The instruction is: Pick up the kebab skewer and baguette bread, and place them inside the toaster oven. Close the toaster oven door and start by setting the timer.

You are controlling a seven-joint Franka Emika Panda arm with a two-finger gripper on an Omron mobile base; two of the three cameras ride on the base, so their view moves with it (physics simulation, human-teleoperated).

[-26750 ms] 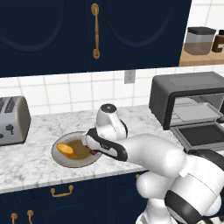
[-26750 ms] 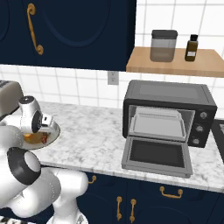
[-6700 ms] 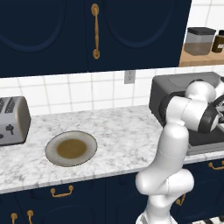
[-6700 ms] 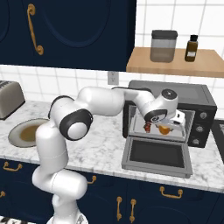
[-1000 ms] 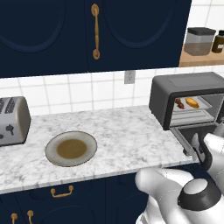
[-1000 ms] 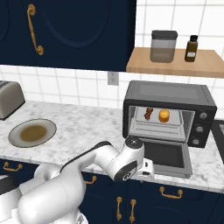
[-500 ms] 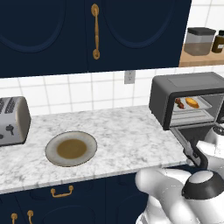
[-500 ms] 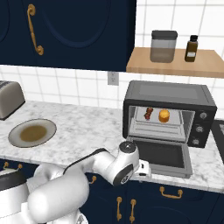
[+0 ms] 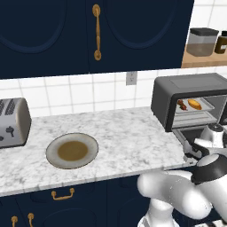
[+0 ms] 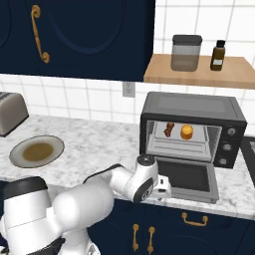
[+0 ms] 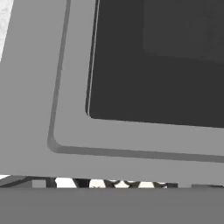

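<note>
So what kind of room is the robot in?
A kitchen, rendered rather than real. You can tell from the toaster oven with food on its tray, the silver toaster on the marble counter, and the dark blue cupboards above.

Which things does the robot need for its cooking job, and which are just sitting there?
Needed: dark red kebab skewer, golden baguette bread, dark grey toaster oven, its open glass door.

Just there: round brown-stained plate, silver toaster, clear jar, brown bottle.
</note>
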